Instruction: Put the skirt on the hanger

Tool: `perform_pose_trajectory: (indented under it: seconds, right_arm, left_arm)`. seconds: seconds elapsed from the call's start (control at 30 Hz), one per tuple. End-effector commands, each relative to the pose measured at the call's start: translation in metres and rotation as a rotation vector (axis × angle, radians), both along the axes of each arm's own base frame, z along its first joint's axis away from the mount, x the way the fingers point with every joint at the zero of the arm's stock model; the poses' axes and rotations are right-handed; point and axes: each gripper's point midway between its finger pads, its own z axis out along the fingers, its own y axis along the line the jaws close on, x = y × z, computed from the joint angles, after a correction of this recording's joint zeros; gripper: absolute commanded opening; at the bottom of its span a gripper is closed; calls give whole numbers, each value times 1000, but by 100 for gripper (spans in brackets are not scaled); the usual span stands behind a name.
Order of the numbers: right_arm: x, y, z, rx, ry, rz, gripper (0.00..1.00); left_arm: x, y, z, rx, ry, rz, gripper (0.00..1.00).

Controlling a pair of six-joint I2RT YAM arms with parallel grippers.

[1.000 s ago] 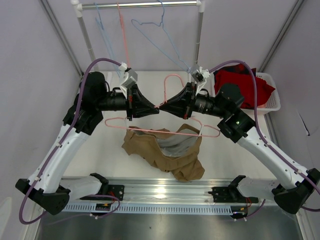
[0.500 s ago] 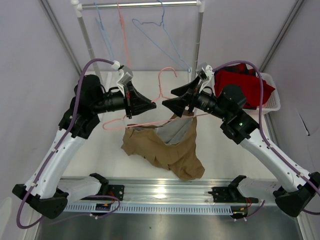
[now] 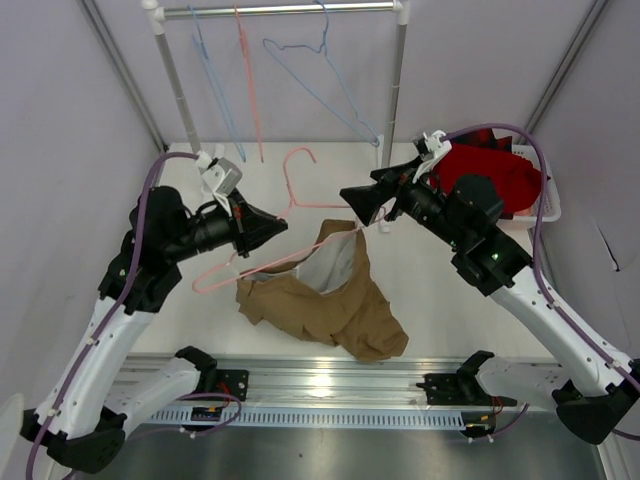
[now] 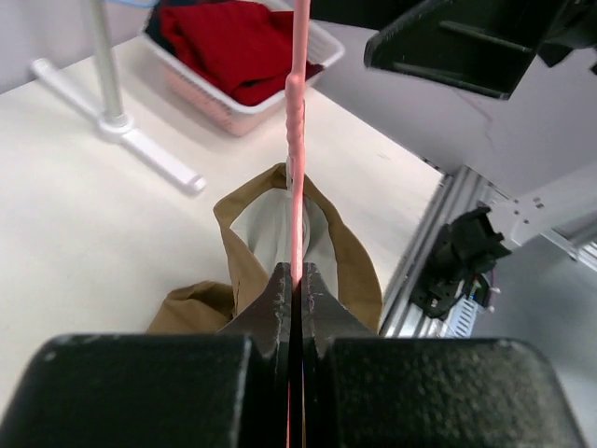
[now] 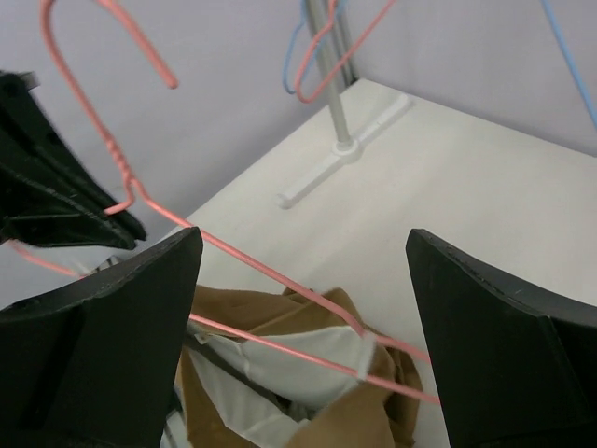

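Since the earlier frame, your right tool [image 3: 365, 203] has released the hanger [image 4: 296, 168] and stands open; the left tool [image 3: 276, 226] clamps its wire. The skirt [image 3: 330, 310], soft and limp, lies on the counter [image 3: 440, 300], one corner raised on the hanger. Grasp the waistband.

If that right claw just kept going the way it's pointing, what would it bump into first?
Probably the hanger, whose pink wire crosses just ahead of the open right gripper; the skirt hangs on it just beyond. Depth is hard to judge.
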Motion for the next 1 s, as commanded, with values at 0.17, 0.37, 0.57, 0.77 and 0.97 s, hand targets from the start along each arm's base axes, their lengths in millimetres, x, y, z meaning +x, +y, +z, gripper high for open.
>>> perform_pose_trajectory:
  seconds: [0.17,0.37,0.57,0.77,0.97]
  right_arm:
    - [25,-14,10,8,28,-119,97]
    - [33,-9,11,3,39,-104,96]
    - [38,-10,13,2,37,-94,97]
    - [47,-14,8,16,58,-84,96]
    - [51,-21,6,24,68,-79,96]
  left_arm:
    - [14,66,-15,3,54,411,0]
    - [23,109,-18,44,105,658,0]
    - [31,131,-23,63,126,780,0]
    - [44,154,-19,80,128,894,0]
    - [72,168,-1,44,118,920,0]
